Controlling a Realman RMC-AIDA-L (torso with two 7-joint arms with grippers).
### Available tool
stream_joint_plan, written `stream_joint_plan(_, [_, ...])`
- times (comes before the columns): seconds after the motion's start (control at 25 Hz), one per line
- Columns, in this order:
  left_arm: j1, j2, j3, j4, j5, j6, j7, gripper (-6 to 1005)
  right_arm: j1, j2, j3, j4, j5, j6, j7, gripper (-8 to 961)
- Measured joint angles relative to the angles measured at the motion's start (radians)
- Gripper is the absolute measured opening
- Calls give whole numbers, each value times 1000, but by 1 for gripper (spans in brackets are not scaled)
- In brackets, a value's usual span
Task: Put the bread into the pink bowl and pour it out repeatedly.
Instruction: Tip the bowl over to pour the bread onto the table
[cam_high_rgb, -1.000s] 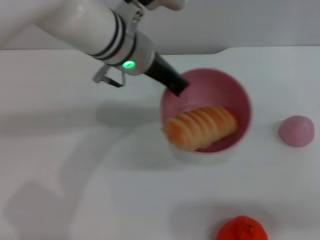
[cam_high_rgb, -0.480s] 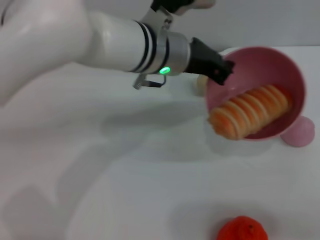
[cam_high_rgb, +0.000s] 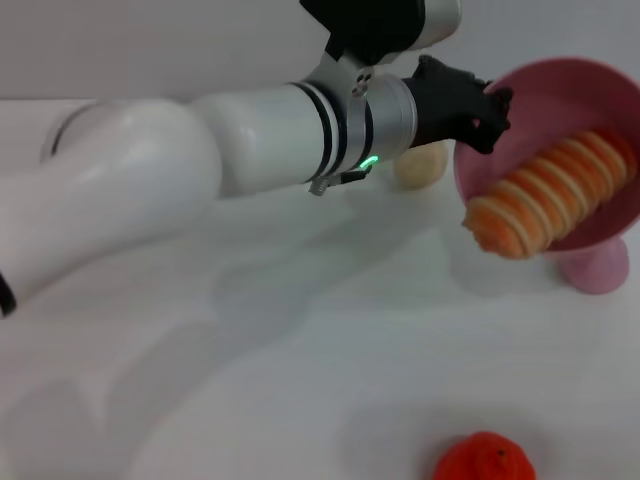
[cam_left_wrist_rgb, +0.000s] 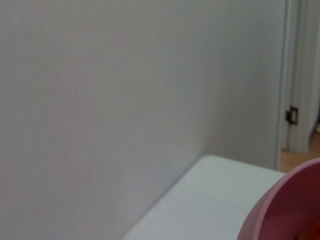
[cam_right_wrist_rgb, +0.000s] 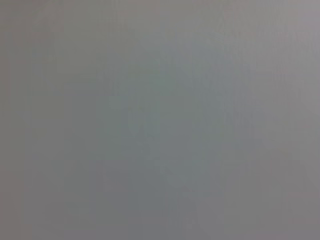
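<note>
The pink bowl (cam_high_rgb: 560, 100) is lifted off the table at the right of the head view and tilted toward me. The striped orange and cream bread (cam_high_rgb: 550, 195) lies in it, one end poking over the lower rim. My left gripper (cam_high_rgb: 488, 108) is shut on the bowl's left rim and holds it in the air. The bowl's rim also shows in the left wrist view (cam_left_wrist_rgb: 285, 210). My right gripper is not in view; its wrist view shows only plain grey.
A small solid pink lump (cam_high_rgb: 598, 270) sits on the white table under the bowl. A round beige lump (cam_high_rgb: 420, 165) lies behind the gripper. An orange fruit (cam_high_rgb: 485, 460) lies at the front edge.
My left gripper has lifted the bowl with the bread off the table, up and to the right, and tilted it; the bread has stayed in place.
</note>
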Motion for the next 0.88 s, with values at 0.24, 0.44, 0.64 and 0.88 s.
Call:
stream_joint_plan(0.24, [74, 2, 115, 42, -1, -231, 0, 42, -37, -1, -6, -65, -4, 0, 0, 435])
stream_joint_plan(0.44, [118, 6, 230, 59, 32, -421, 0, 41, -57, -1, -16, -96, -8, 0, -1, 435])
stream_joint_plan(0.64, [124, 5, 275, 60, 82, -502, -3, 41, -67, 0, -30, -99, -9, 0, -1, 435])
stream_joint_plan(0.88, [129, 2, 364, 10, 165, -720, -27, 41, -74, 0, -41, -109, -9, 0, -1, 435])
